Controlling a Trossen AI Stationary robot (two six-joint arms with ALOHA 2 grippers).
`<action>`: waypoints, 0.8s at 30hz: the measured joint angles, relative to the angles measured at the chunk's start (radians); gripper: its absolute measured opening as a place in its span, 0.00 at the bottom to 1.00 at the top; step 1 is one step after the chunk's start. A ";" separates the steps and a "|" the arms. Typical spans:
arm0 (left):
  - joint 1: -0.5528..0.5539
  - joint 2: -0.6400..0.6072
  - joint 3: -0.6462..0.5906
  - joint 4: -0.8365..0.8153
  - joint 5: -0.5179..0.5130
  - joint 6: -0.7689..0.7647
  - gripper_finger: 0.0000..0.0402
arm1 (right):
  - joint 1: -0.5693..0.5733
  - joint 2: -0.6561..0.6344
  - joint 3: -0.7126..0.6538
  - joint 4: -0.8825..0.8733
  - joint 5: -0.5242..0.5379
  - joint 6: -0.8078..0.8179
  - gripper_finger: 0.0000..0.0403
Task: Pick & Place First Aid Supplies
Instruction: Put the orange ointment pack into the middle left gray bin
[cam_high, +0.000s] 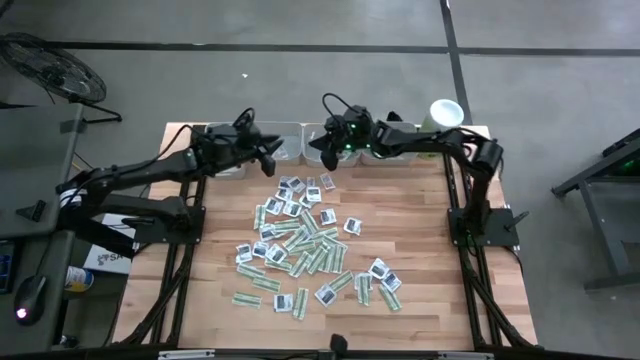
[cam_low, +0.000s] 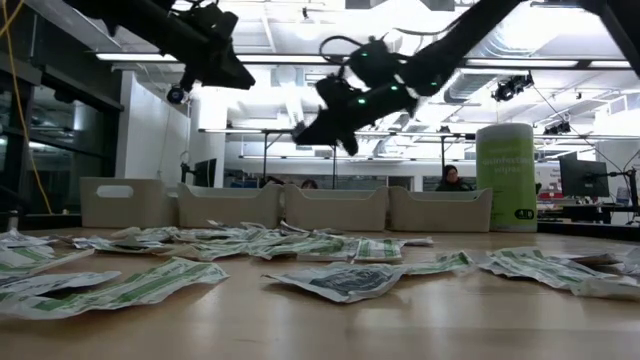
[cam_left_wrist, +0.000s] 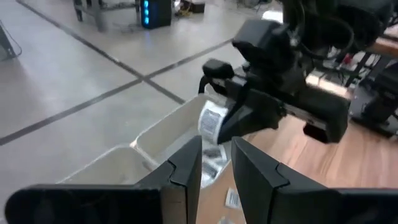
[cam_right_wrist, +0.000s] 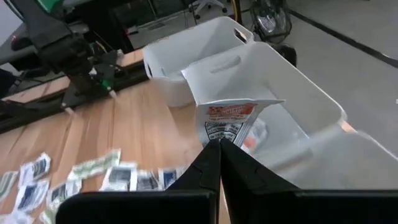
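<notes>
Over the row of white rectangular plastic trays (cam_high: 300, 135) at the table's (cam_high: 430, 250) far edge, the right pincer (cam_right_wrist: 219, 144) is clamped on a squarish white sachet with red and dark print (cam_right_wrist: 229, 121), hanging above a tray. For a clean drop it should be fully inside the tray walls before parting. The left pincer (cam_left_wrist: 214, 163) hovers nearby, narrowly parted and empty. Remaining flat green-white and white sachets (cam_high: 310, 250) lie scattered mid-table.
</notes>
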 joint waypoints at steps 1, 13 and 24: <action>0.000 -0.008 0.000 -0.015 0.000 0.000 0.22 | 0.005 0.022 0.037 -0.012 0.001 -0.001 0.00; 0.025 -0.016 0.000 -0.161 -0.034 -0.015 0.22 | 0.036 0.148 0.314 -0.304 0.050 -0.036 0.00; 0.071 0.147 -0.001 0.043 0.049 0.107 0.28 | 0.066 0.149 0.329 -0.319 0.147 -0.068 0.00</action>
